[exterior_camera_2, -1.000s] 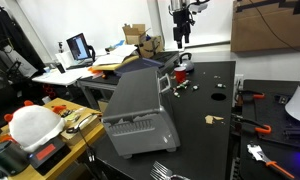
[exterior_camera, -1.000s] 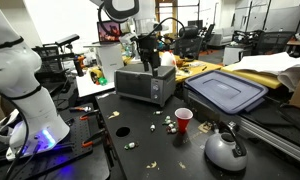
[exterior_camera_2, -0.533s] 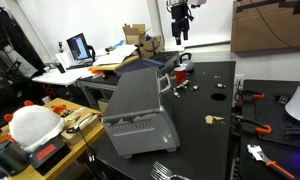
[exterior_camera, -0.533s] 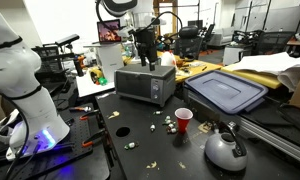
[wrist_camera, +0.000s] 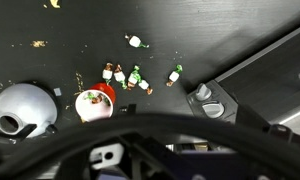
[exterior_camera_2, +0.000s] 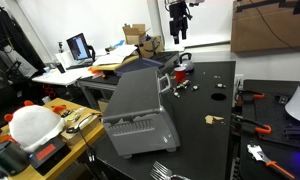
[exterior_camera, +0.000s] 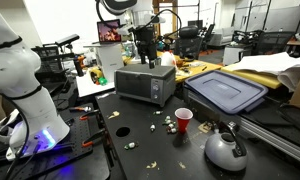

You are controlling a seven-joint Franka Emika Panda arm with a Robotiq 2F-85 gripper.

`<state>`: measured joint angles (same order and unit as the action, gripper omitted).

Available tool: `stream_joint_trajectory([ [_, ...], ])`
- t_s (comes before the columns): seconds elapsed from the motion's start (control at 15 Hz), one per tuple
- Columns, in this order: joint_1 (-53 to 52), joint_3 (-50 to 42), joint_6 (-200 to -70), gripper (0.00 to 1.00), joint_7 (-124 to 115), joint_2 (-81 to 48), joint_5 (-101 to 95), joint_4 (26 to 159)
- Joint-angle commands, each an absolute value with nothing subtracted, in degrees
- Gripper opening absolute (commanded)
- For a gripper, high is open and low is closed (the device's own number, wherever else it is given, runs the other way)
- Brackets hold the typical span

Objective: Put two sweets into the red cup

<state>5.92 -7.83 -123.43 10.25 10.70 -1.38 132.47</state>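
The red cup (exterior_camera: 183, 120) stands upright on the black table, between the toaster oven (exterior_camera: 145, 85) and the grey kettle (exterior_camera: 225, 148). From above, the red cup (wrist_camera: 94, 103) shows its white inside. Several sweets (wrist_camera: 122, 76) lie scattered just beyond it, with a further sweet (wrist_camera: 136, 42) apart from them; the sweets (exterior_camera: 168, 123) sit beside the cup's left. My gripper (exterior_camera: 143, 50) hangs high above the table, open and empty, far from the cup. It also shows near the top edge (exterior_camera_2: 178, 32). The wrist view does not show its fingertips.
A blue bin lid (exterior_camera: 227, 90) lies behind the cup. The kettle (wrist_camera: 23, 108) stands close to the cup. Crumbs and scraps (exterior_camera: 122, 129) dot the table. Tools lie along the table's edge (exterior_camera_2: 252, 125). A white robot base (exterior_camera: 20, 90) stands at the side.
The gripper has risen a little above the table and stayed open. The cup, sweets and kettle have not moved.
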Motion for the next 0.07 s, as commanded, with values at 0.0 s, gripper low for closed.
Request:
stream_joint_trajectory([
  [0.0,6.0,-7.8,-123.3,1.00,10.3,10.6,-1.4,132.4],
])
